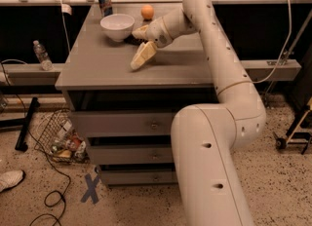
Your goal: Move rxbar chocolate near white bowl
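Gripper over the table centre, toward the far edge: fingers spread wide, gripping nothing. Upper finger is above the rxbar chocolate; contact unclear. The bar lies just beside the white bowl.

Count: one bar, one bowl, one orange ball, one can, both at the far edge.
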Robot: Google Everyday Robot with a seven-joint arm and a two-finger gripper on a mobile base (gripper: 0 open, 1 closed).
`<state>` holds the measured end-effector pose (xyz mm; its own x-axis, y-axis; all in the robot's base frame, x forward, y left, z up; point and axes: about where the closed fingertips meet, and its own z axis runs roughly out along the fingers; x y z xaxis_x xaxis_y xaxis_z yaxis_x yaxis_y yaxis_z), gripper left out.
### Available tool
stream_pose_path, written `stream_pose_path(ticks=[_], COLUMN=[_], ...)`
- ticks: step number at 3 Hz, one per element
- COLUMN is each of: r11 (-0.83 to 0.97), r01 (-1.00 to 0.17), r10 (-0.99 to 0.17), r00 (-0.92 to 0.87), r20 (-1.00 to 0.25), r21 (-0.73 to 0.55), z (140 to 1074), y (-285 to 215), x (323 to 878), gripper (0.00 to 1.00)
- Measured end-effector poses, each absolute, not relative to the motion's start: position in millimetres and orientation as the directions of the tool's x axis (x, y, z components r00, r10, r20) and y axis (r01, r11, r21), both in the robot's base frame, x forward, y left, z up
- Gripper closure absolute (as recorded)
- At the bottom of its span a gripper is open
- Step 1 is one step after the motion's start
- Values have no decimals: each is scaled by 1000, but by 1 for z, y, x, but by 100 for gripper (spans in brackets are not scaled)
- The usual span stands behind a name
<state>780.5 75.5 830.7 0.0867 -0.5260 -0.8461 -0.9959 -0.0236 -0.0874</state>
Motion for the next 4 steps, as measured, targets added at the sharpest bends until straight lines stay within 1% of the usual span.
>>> stream_pose_path(ticks=[1, 2, 4], r11=[-24, 7, 185], r01=[-996, -996, -975], r10=[-526, -499, -489], r00=[87, 74, 20], r20=[-846, -863, -872], r21=[-87, -90, -126], z=[831, 838, 872], y=[76, 64, -22], x=[781, 784, 798], gripper=[0, 0, 0])
